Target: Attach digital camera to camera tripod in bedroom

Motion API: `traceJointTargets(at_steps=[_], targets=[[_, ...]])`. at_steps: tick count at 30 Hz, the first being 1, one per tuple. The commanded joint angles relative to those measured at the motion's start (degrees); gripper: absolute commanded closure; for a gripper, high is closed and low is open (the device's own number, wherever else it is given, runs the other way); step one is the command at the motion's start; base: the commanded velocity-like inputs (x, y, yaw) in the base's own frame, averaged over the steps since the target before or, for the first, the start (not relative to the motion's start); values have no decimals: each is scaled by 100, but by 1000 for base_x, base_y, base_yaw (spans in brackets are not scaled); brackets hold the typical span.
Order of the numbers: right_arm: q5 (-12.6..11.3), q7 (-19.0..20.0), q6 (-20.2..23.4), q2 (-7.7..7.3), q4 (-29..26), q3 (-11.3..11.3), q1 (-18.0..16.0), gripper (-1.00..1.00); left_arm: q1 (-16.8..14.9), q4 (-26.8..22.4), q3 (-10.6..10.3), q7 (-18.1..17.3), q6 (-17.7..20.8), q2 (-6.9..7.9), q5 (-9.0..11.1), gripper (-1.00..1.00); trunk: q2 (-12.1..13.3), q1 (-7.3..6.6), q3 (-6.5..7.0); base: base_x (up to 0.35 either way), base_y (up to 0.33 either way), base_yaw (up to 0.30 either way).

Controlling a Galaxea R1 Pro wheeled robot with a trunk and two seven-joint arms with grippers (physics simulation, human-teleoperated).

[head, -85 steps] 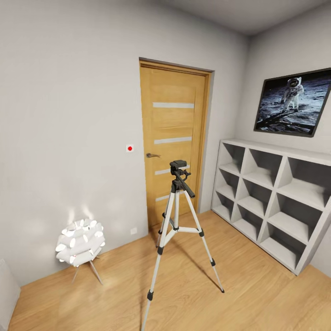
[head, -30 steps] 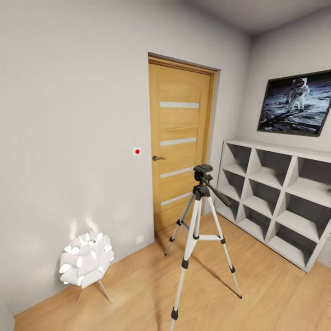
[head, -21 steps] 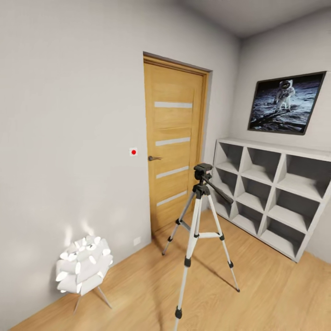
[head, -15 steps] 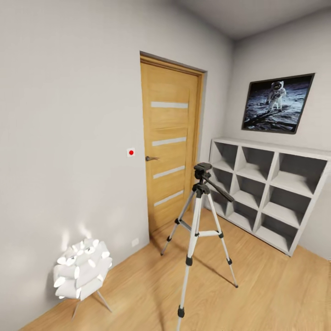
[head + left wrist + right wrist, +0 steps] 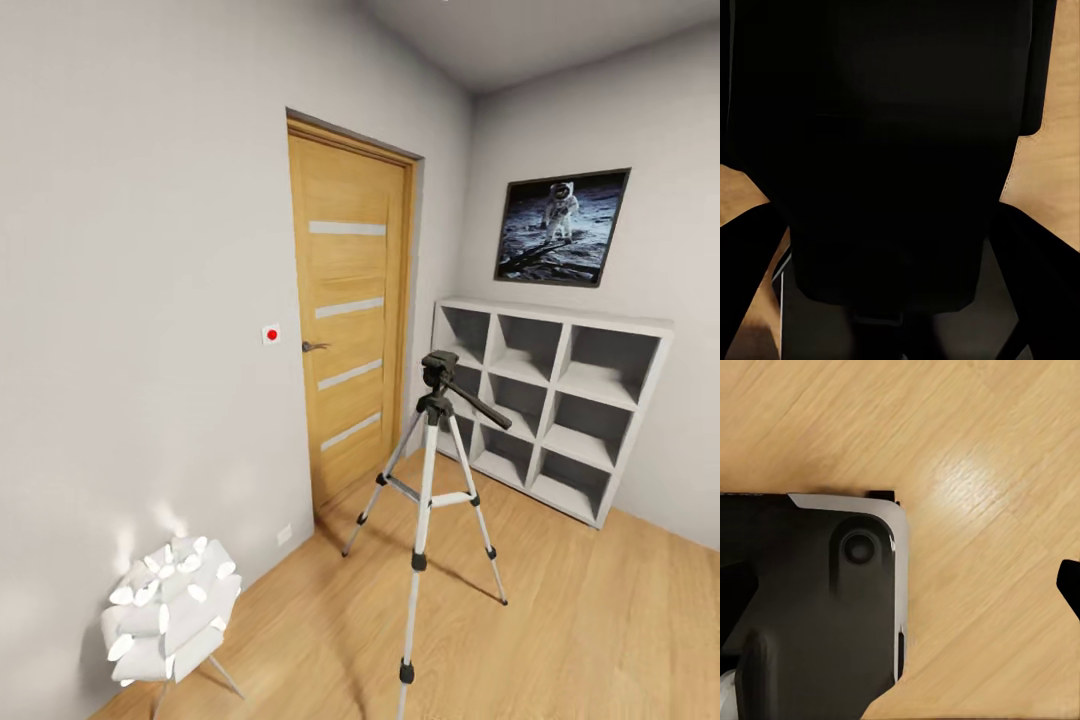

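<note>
Driving toward the tripod [image 5: 430, 480], which stands on the plank floor [image 5: 600, 620] between the door [image 5: 345, 320] and the cube shelf [image 5: 550, 400]. I should keep its bare head centred and stop short of its splayed legs. Camera in my left pincer. Can't tell the right pincer's state from the wrist views. No readable writing anywhere.

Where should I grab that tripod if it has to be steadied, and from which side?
Probably the camera tripod is best gripped on its upright center column just under the black head, coming from the near side. The pan handle juts right toward the shelf, and the legs splay out lower down.
</note>
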Motion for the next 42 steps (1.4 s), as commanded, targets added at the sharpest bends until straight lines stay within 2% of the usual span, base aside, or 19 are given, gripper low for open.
traceJointTargets(at_steps=[1, 9, 42], targets=[[-13, 20, -31, -2, 18, 3, -7, -100, -1, -2, -50, 21, -12, -1, 44, 100, -4, 2, -2, 0, 340, -246], [-17, 20, -31, -2, 18, 3, -7, -100, -1, -1, -50, 21, -12, -8, 44, 100, -4, 2, -2, 0, 251, -246], [-20, 20, -31, -2, 18, -4, -6, -100, -2, -1, -50, 21, -12, -1, 44, 100, -4, 2, -2, 0, 5, -246]])
